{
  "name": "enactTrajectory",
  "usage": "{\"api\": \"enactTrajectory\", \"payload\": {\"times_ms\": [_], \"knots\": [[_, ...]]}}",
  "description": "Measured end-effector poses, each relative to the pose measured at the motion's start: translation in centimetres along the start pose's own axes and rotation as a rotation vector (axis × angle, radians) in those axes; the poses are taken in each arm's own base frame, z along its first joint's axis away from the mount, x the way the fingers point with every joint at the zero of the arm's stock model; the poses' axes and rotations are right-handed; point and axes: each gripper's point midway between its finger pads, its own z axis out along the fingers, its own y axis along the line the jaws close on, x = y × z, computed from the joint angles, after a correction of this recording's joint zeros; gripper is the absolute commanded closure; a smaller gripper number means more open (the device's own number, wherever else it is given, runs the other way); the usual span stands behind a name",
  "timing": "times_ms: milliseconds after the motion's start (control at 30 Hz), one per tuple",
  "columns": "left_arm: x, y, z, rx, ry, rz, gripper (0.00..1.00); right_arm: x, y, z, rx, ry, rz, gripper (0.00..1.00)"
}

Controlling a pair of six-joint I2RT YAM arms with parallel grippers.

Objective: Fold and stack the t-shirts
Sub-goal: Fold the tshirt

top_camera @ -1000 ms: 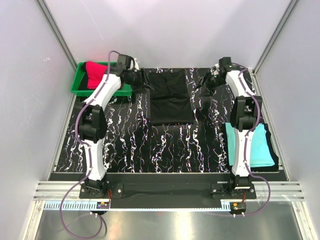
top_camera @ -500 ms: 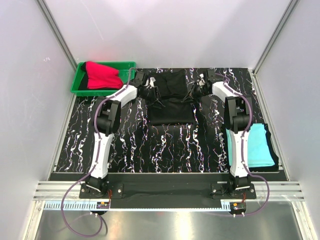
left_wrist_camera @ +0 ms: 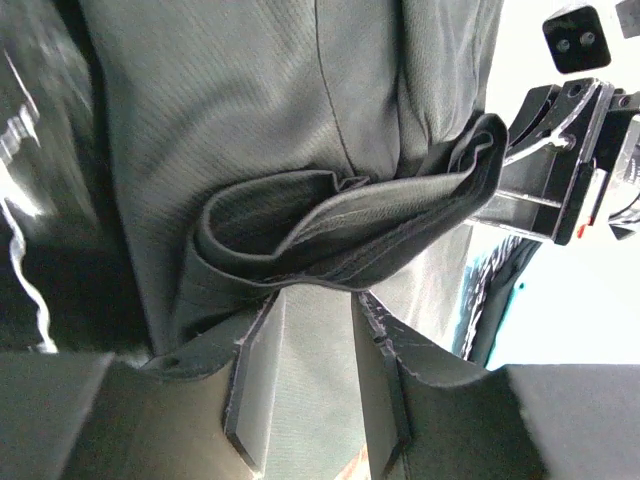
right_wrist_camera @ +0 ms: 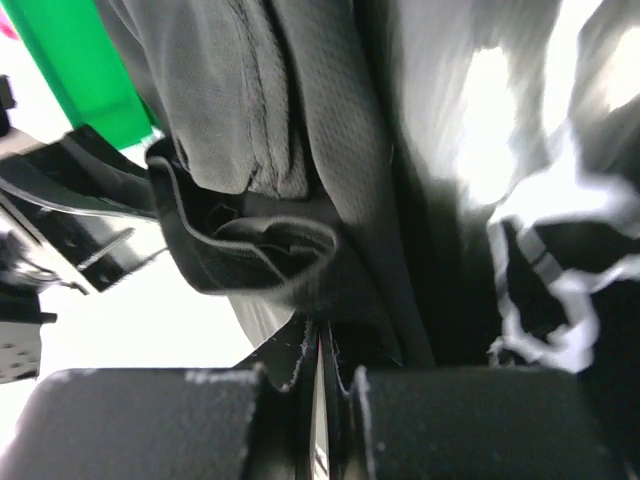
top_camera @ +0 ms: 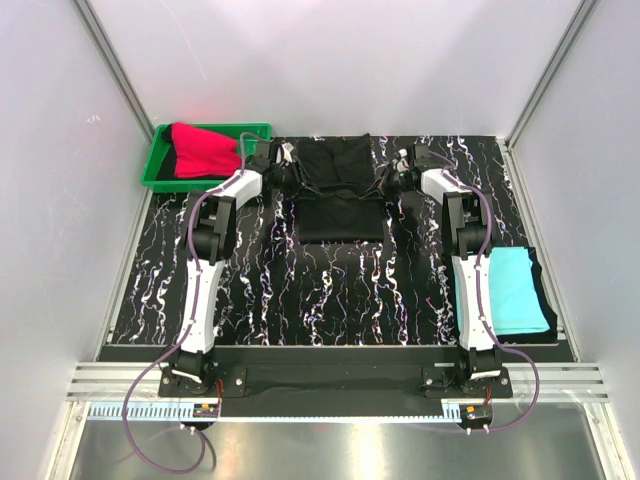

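Note:
The black t-shirt [top_camera: 342, 205] lies partly folded at the back middle of the table. My left gripper [top_camera: 292, 172] is at its left edge and my right gripper [top_camera: 385, 182] at its right edge. In the left wrist view a thick fold of the black t-shirt [left_wrist_camera: 330, 235] sits across the tips of my left gripper [left_wrist_camera: 318, 295], whose jaws stand part-way closed on it. My right gripper [right_wrist_camera: 322, 330] has its jaws pressed together on a bunched hem of the black t-shirt [right_wrist_camera: 270, 250]. The red t-shirt [top_camera: 205, 150] lies in the tray. The turquoise t-shirt [top_camera: 515, 290] lies folded at the right.
The green tray [top_camera: 152, 172] stands at the back left corner, close to my left arm. A dark cloth edge [top_camera: 546, 300] shows under the turquoise t-shirt. White walls enclose the table on three sides. The mat is black with white marbling [top_camera: 330, 300].
Both grippers came in from beside the black t-shirt onto its left and right edges. The right jaws closed fully, the left jaws narrowed, and a fold of cloth now rises between them.

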Motion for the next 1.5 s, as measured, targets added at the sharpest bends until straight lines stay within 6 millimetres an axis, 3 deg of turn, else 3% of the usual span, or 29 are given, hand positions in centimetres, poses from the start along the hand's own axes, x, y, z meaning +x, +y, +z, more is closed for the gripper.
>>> {"api": "enactTrajectory", "payload": {"times_ms": [233,400,600,733,833,967,1100,1167,1267,1433,1500], "knots": [[-2.6,0.0,0.5,0.049,-0.048,-0.032,0.62,-4.7,-0.3,-0.9,-0.042,-0.086,0.035,0.91],[-4.8,0.2,0.9,0.083,-0.084,-0.056,0.61,-6.8,-0.4,-1.2,-0.071,-0.114,0.128,0.89],[-5.4,0.4,0.2,0.087,-0.094,-0.08,0.6,-8.3,1.0,-1.6,-0.104,-0.132,0.21,0.84],[-4.5,-0.7,-1.0,0.078,-0.082,-0.086,0.59,-8.5,2.2,-2.5,-0.127,-0.133,0.222,0.78],[-3.2,-3.4,-2.9,0.087,-0.075,-0.056,0.6,-7.3,2.7,-3.9,-0.116,-0.121,0.243,0.76],[-0.8,-7.9,-5.0,0.121,-0.064,0.021,0.6,-3.9,3.4,-6.3,-0.088,-0.1,0.244,0.75],[3.6,-10.1,-4.3,0.134,0.002,0.081,0.6,0.6,3.5,-7.8,-0.057,-0.065,0.197,0.73],[6.3,-9.7,-3.1,0.12,0.056,0.086,0.61,2.8,2.3,-7.6,-0.03,-0.032,0.185,0.72],[9.5,-7.2,-1.8,0.068,0.132,0.055,0.61,4.9,0.1,-6.6,0.007,0.012,0.19,0.73],[10.6,-2.6,-1.4,-0.008,0.162,0.013,0.62,7.1,-3.5,-5.5,0.06,0.067,0.185,0.73],[11.0,-0.9,-1.6,-0.035,0.168,-0.008,0.62,7.2,-3.7,-5.4,0.057,0.07,0.167,0.73]]}}
